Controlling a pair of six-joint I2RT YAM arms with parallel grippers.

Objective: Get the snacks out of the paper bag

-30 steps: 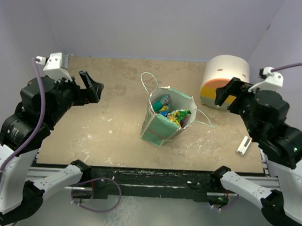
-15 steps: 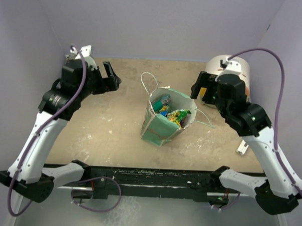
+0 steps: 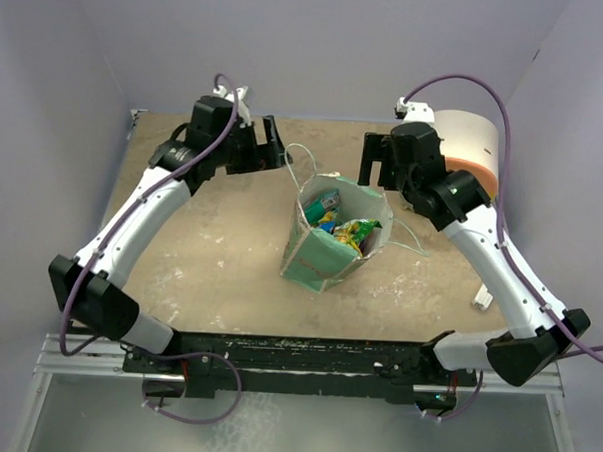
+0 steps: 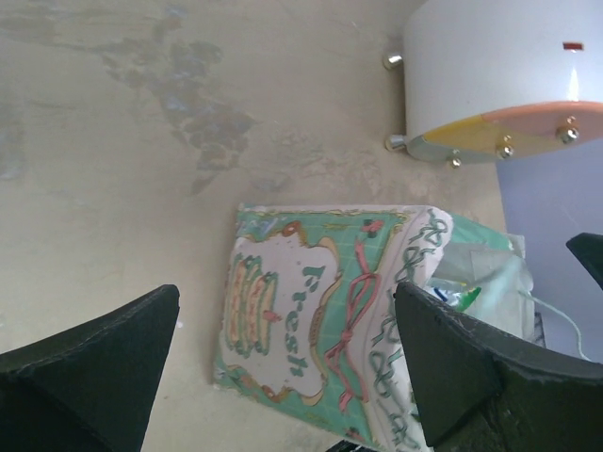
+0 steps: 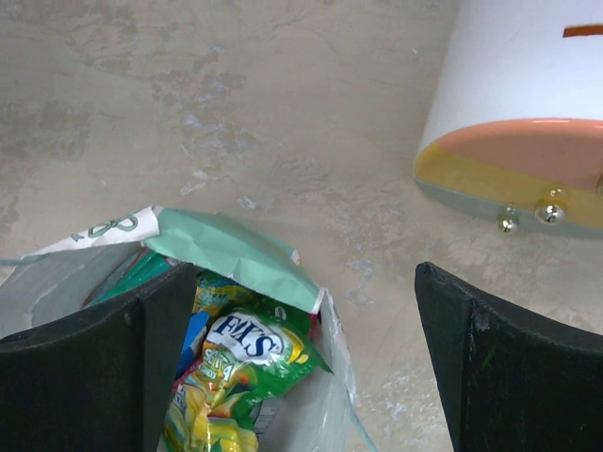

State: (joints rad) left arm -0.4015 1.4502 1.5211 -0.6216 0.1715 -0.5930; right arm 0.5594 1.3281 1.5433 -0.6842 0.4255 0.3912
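Observation:
The mint-green paper bag (image 3: 318,259) stands open in the middle of the table, its string handles lying loose to the back and right. Several shiny snacks (image 3: 346,230) fill it, a yellow-green packet (image 5: 245,363) on top. My left gripper (image 3: 275,145) hangs open above the table just behind and left of the bag; in its wrist view the bag's patterned side (image 4: 301,339) shows between the fingers. My right gripper (image 3: 376,161) hangs open behind and right of the bag, over its mouth edge (image 5: 226,254). Neither gripper holds anything.
A cream, orange and yellow cylinder (image 3: 465,143) stands at the back right, close behind the right gripper. A small white block (image 3: 483,294) lies near the right edge. Purple walls close in the table on three sides.
Both arms have swung inward and down to the back of the bag. Both grippers stayed open. The bag and snacks have not moved.

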